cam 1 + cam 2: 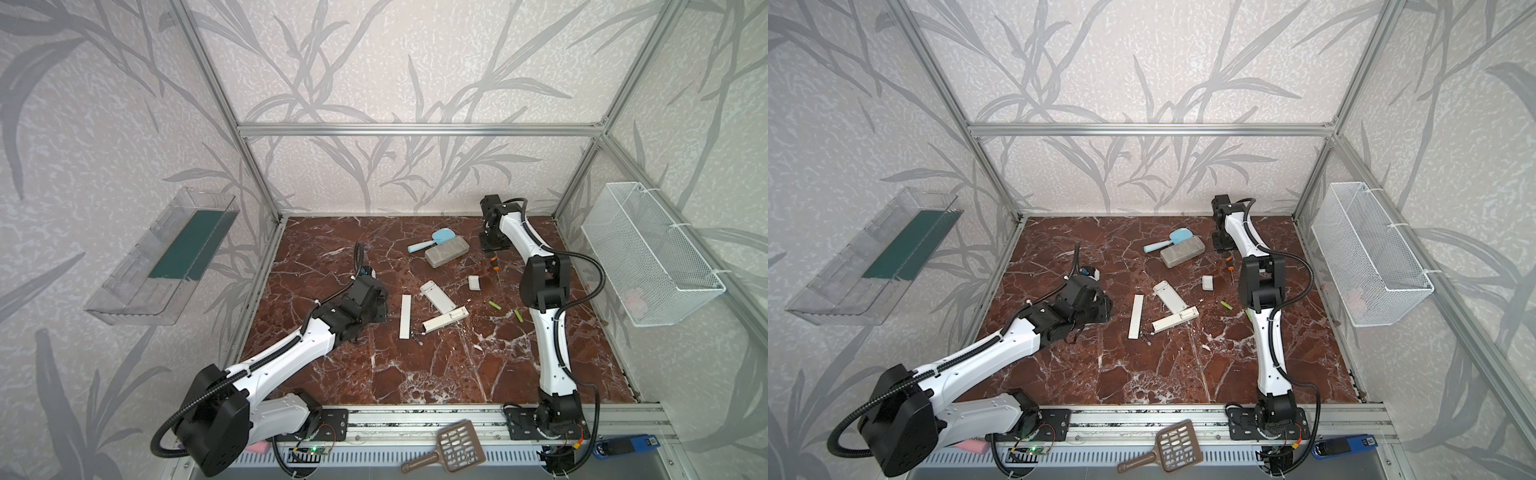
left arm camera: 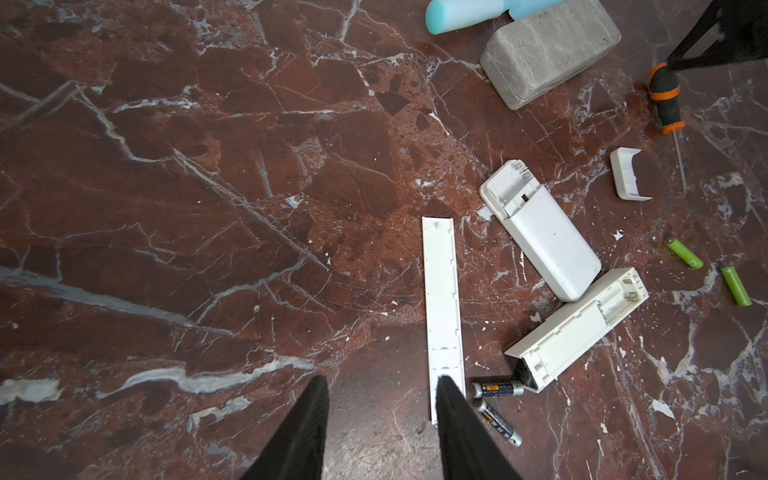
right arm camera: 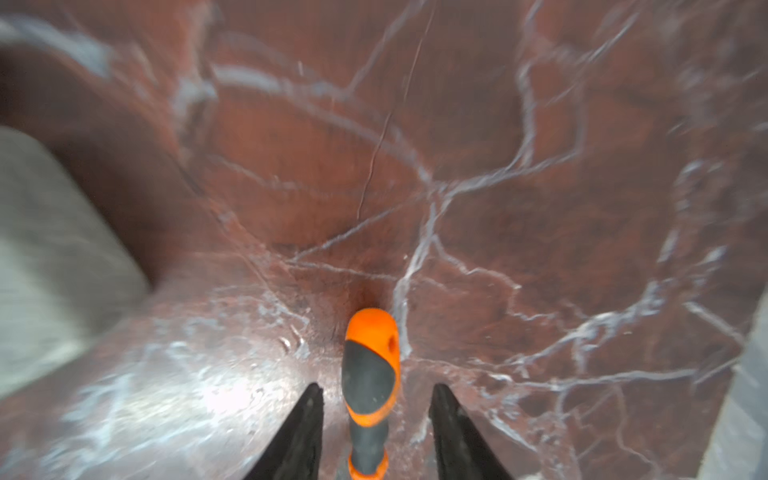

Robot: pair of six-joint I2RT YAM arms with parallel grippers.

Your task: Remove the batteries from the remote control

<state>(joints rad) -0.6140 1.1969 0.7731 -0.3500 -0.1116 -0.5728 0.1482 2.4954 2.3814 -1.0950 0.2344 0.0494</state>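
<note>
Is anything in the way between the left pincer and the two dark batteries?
Yes, one thing. The end of the long white lid lies flat on the table, between the open left pincer and the dark batteries. Nothing else visible is in the way.

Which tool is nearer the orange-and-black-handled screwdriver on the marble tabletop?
Right. The right tool straddles the orange-and-black-handled screwdriver, jaws open either side of its handle. The left tool is far off, by the long white plastic strip.
</note>
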